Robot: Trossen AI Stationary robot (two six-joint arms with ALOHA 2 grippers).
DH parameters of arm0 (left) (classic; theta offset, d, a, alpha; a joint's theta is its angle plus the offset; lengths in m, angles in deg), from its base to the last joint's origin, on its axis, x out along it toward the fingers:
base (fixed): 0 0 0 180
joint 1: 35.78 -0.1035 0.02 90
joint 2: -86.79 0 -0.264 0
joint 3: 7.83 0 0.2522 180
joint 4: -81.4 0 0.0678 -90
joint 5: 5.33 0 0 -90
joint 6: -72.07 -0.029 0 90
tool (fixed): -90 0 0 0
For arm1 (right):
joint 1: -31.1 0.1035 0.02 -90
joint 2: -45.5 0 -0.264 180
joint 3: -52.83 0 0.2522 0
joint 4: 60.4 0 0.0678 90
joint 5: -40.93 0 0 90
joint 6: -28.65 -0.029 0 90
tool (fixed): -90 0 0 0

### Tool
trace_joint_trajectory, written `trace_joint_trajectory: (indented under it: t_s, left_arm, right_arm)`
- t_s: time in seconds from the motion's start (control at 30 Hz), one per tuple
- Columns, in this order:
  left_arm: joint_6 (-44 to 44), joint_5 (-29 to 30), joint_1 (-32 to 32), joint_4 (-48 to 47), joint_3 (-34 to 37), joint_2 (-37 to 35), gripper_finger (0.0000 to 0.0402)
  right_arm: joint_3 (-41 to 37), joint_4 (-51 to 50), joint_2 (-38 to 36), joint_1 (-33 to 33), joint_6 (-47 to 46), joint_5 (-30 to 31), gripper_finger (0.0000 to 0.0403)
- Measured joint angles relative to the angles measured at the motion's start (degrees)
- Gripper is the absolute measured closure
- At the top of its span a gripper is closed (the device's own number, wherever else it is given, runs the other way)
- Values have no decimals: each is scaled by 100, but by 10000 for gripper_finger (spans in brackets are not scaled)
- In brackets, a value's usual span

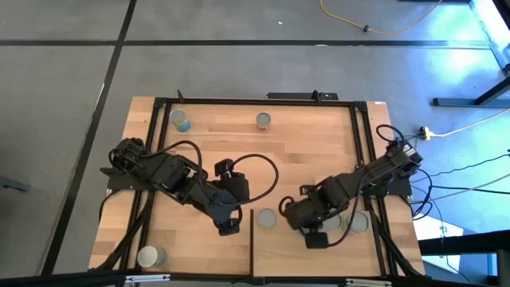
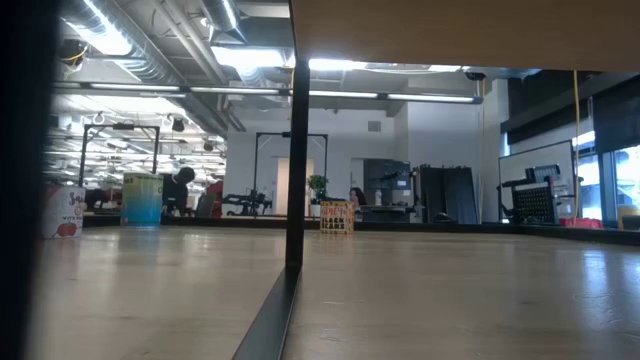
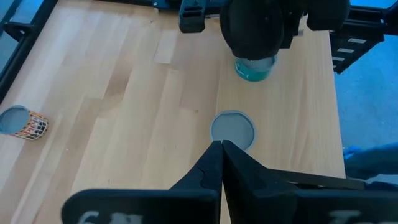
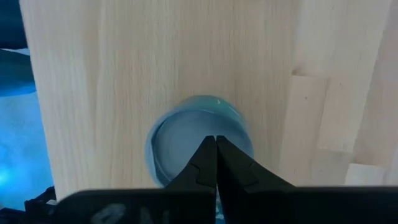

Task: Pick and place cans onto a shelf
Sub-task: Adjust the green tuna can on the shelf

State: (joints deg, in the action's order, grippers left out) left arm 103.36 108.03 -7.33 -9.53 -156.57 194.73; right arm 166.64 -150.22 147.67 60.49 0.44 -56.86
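Note:
The shelf (image 1: 279,257) is a pale wood panel at the table's near right, with a dark edge strip on its left. One can with a grey top (image 1: 265,218) stands on it, just ahead of my shut left gripper (image 3: 221,150), which hovers left of the strip (image 1: 229,226). My right gripper (image 4: 216,144), also shut, points down over the round top of a blue can (image 4: 199,134) on the shelf. That can shows teal (image 3: 255,68) under the right hand in the left wrist view. Other cans stand on the table at far left (image 1: 181,120), far middle (image 1: 264,120) and near left (image 1: 150,257). My right gripper has its shut fingertips (image 4: 205,152) over the middle of the blue can's top (image 4: 180,134), coming from above and pointing down. Whether they touch the top I cannot tell. The can stands upright on the shelf.
Another pale can top (image 1: 360,222) shows beside the right arm on the shelf. Dark frame rails (image 1: 362,143) run along the table's far and side edges. The low view shows three cans far off (image 2: 142,198) (image 2: 65,212) (image 2: 337,215) and a dark upright (image 2: 295,150).

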Motion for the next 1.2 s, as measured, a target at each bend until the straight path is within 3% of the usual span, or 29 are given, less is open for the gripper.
trace_joint_trajectory:
  t_s: [1.2]
  left_arm:
    - [7, -6, -2, 2, 0, 0, 401]
  right_arm:
    - [-26, 175, 57, -35, 414, 243, 402]
